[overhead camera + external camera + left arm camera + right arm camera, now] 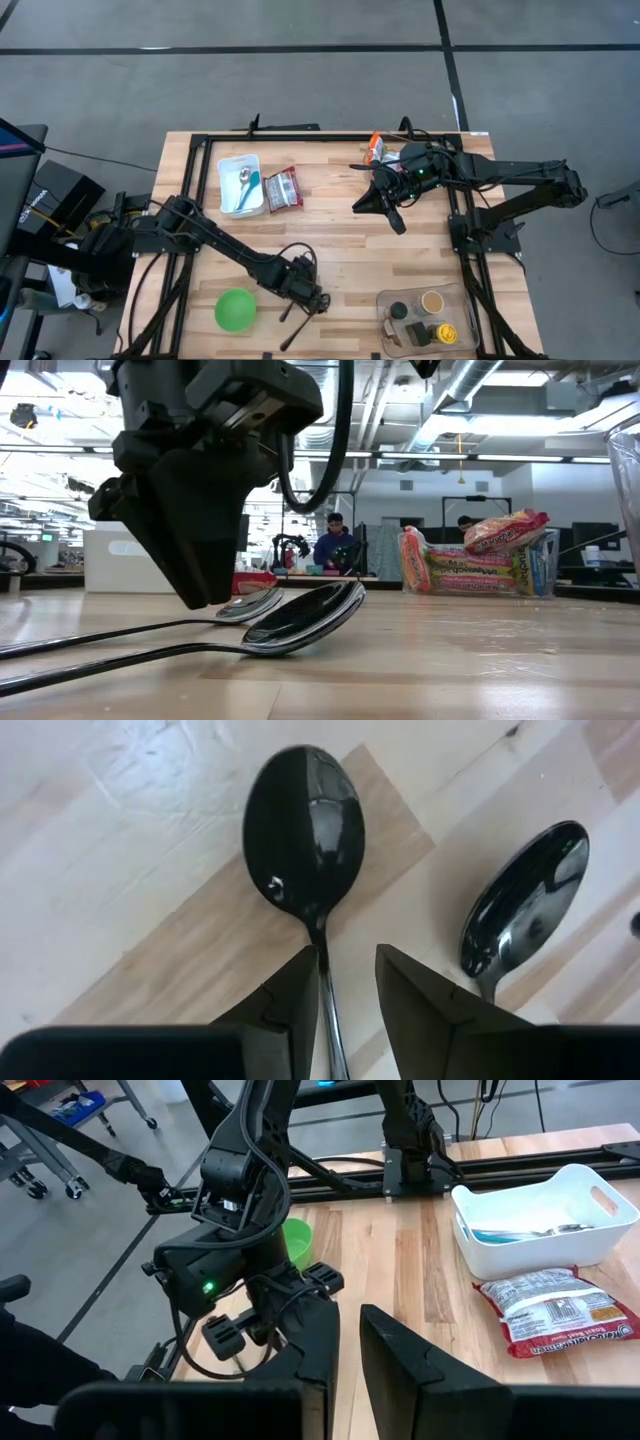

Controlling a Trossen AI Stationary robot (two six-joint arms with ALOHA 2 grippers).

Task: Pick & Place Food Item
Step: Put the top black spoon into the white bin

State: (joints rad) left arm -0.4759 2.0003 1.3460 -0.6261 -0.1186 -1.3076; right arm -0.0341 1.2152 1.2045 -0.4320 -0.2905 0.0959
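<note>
Two spoons (305,835) on table; my left gripper (347,985) straddled one handle, narrowly open, nothing gripped; right gripper (345,1345) shut, empty.

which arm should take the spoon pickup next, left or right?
Left, probably. The left gripper is already down over the spoons, its fingers straddling the handle of one spoon. The right gripper hangs mid-table, far from them, nearer the snack packet.

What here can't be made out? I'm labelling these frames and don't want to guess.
- Clear tray contents: too small in the high view.
- Snack packet print: unreadable in the right wrist view.
</note>
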